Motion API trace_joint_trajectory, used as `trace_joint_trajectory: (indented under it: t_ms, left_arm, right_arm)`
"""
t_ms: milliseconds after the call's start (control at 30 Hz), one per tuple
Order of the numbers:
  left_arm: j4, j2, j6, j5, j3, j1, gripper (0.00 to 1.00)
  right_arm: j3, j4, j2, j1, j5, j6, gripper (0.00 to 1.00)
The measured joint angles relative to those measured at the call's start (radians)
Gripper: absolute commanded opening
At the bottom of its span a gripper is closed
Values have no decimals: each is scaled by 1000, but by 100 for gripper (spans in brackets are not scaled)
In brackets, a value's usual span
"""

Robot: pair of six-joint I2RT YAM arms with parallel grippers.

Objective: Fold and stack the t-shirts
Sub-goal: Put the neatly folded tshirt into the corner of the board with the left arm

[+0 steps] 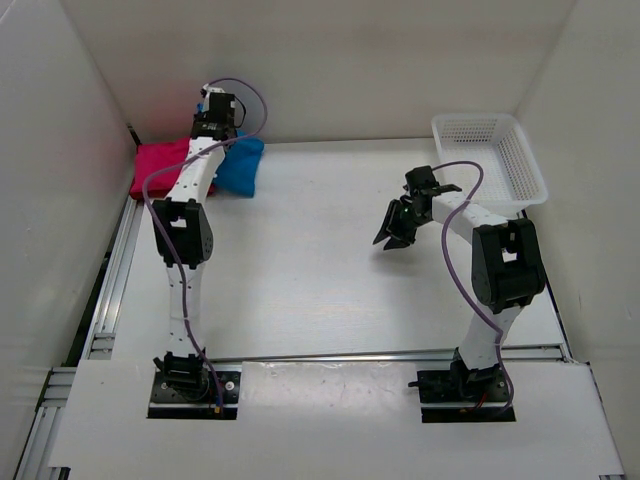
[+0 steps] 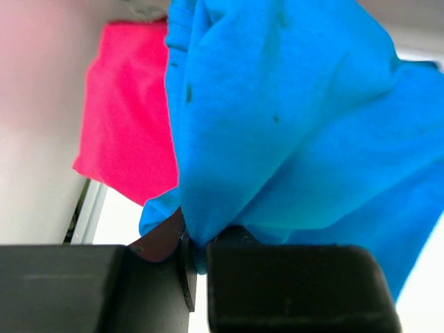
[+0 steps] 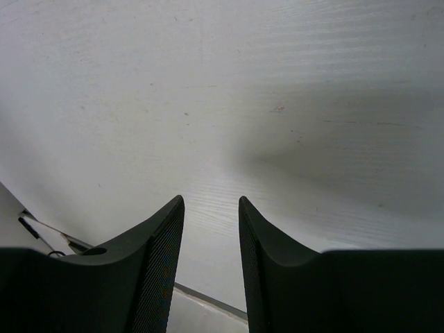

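L pincer (image 2: 198, 253) clenched on a fold of blue tee (image 2: 291, 125), cloth bunched right above its tips, prob to lay it on the pink tee in the corner for stacking. Pink tee (image 2: 128, 118) sits just left of it, not gripped. R pincer (image 3: 211, 208) released, nothing btwn tips, hovers over table (image 3: 208, 83), likely on standby to help.
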Motion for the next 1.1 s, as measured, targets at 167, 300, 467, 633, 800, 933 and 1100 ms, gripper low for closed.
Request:
trace_joint_trajectory:
  t_ms: [167, 300, 467, 633, 800, 933, 1100]
  left_arm:
    - [38, 0, 1, -11, 19, 32, 10]
    - [44, 0, 1, -10, 19, 92, 10]
    - [49, 0, 1, -6, 23, 169, 10]
    - [51, 0, 1, 0, 31, 225, 10]
    - [51, -1, 1, 15, 32, 245, 10]
    - [51, -1, 1, 21, 31, 250, 13]
    - [87, 55, 5, -15, 106, 266, 59]
  right_arm:
    - [-5, -14, -2, 0, 9, -9, 42]
    - [-9, -19, -2, 0, 16, -17, 42]
    - [-9, -19, -2, 0, 18, -21, 42]
    - [-9, -21, -2, 0, 19, -23, 42]
    - [-9, -26, -2, 0, 19, -23, 42]
    - [0, -43, -2, 0, 19, -25, 42]
    - [25, -54, 3, 0, 21, -33, 42]
